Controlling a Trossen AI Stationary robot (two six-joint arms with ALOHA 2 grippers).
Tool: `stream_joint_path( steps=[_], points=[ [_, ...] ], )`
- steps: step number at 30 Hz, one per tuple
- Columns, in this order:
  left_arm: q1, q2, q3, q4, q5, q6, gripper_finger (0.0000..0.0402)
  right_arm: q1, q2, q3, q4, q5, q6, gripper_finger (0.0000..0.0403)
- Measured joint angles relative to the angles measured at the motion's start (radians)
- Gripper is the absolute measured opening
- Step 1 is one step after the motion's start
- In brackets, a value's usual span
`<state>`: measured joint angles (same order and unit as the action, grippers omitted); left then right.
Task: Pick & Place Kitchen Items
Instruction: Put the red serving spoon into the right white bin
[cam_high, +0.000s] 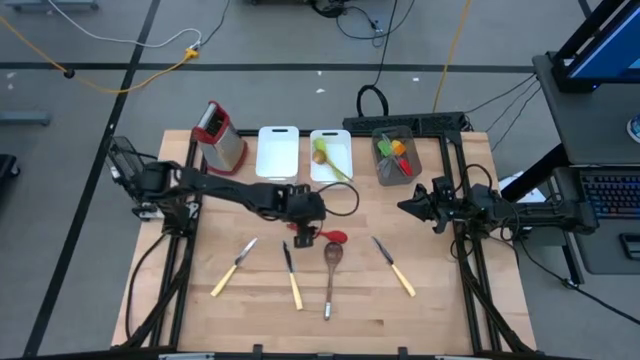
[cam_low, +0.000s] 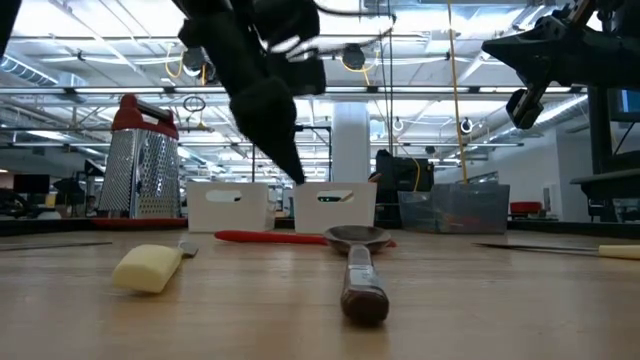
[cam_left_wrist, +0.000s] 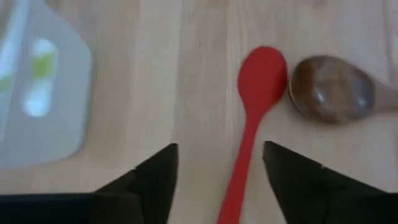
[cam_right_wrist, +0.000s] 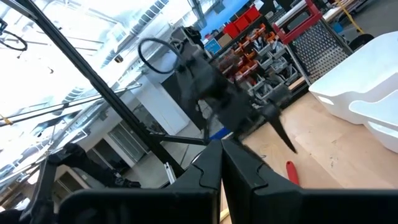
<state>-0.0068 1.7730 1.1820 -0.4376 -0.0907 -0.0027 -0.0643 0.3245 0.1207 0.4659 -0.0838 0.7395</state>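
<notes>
left gripper: fingers spread, straddling red spoon handle, holding nothing | red spoon: flat on tabletop, bowl beside wooden spoon; handle end cut off in wrist view | right gripper: pinched together, empty, at tabletop's right edge

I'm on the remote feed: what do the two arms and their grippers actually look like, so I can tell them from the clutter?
Both arms are black and jointed. The left arm has a black cable looping beside its wrist; its gripper has two dark, pointed, wedge-shaped fingers. The right arm also carries black cables, and its gripper has the same dark, angular fingers. No markings show.
</notes>
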Motion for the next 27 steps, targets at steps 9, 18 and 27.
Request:
stream_joint_path(
  steps=[9,18,27],
  points=[
    [-0.003,0.117,0.000,0.030,0.063,0.049,0.0302,0.000,0.000,0.000,0.000,0.000,0.000,0.0000],
    [-0.003,0.208,0.005,0.067,0.064,0.052,0.0264,0.000,0.000,0.000,0.000,0.000,0.003,0.0000],
    [-0.019,0.265,0.013,0.045,0.074,0.046,0.0075,0.000,0.000,0.000,0.000,0.000,0.008,0.0000]
  ],
)
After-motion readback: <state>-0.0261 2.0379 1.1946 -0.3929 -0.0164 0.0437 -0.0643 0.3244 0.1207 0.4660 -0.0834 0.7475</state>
